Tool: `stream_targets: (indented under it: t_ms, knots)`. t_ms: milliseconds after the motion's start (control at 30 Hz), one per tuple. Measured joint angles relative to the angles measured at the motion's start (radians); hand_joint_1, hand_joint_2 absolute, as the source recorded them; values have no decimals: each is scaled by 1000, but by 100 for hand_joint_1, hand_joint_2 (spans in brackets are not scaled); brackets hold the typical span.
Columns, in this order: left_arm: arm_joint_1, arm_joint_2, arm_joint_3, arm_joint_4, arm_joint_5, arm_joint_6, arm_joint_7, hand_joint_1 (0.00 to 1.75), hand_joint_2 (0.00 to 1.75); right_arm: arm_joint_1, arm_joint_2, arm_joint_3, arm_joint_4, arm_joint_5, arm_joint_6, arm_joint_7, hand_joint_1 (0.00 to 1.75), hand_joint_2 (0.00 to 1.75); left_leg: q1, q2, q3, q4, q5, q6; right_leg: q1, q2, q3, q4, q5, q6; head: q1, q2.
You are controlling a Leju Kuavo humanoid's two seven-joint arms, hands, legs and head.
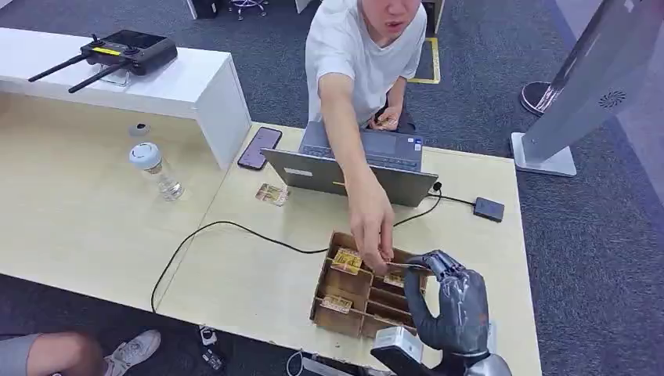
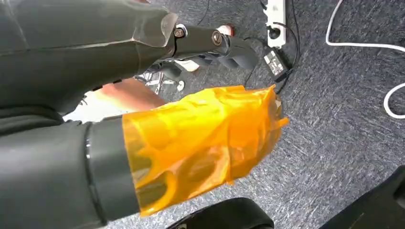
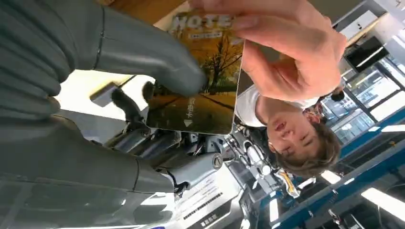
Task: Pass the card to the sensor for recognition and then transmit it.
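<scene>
My right hand (image 1: 450,301) is raised over the near right corner of the table and pinches a card (image 1: 407,267) at its fingertips. A person's hand (image 1: 372,227) reaches over the laptop and grips the same card from the other side. In the right wrist view the card (image 3: 200,81) shows an autumn tree picture, with my thumb (image 3: 143,52) pressed on it and the person's fingers (image 3: 286,52) on its far edge. The small black sensor box (image 1: 488,208) lies on the table's right side, on a cable. My left hand (image 2: 191,138), wrapped in orange film, hangs over the floor and holds nothing.
A wooden divided tray (image 1: 344,301) with more cards sits just under the held card. A laptop (image 1: 352,168), a phone (image 1: 259,147), a loose card (image 1: 272,194) and a water bottle (image 1: 156,168) lie farther back. A grey kiosk stand (image 1: 579,86) rises at the right.
</scene>
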Motion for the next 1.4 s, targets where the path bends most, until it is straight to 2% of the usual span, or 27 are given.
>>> stream_targets:
  t_ms: [367,733,1133,1267,1400]
  knots:
    - [1,0,0,0,6,2,0,0,0,0,1,0,1,-4,10,-5,175,175,0,0,0,0,0,0,0,0,0,0,0,0,0,0]
    - [6,0,2,0,25,13,0,0,0,28,-1,-1,-33,-78,76,-5,175,175,0,0,0,0,0,0,0,0,0,0,0,0,0,0]
    - [16,0,17,0,41,26,2,0,0,106,-41,-18,-103,-107,109,33,175,175,0,0,0,0,0,0,0,0,0,0,0,0,0,0]
    - [16,0,25,0,52,34,7,0,0,111,-45,-27,-124,-209,138,48,175,175,0,0,1,0,0,0,0,0,0,0,0,0,0,0]
    - [24,0,32,0,68,65,-15,0,0,171,-79,-52,-149,-308,106,35,175,175,0,-1,0,0,0,0,0,0,0,0,0,0,0,0]
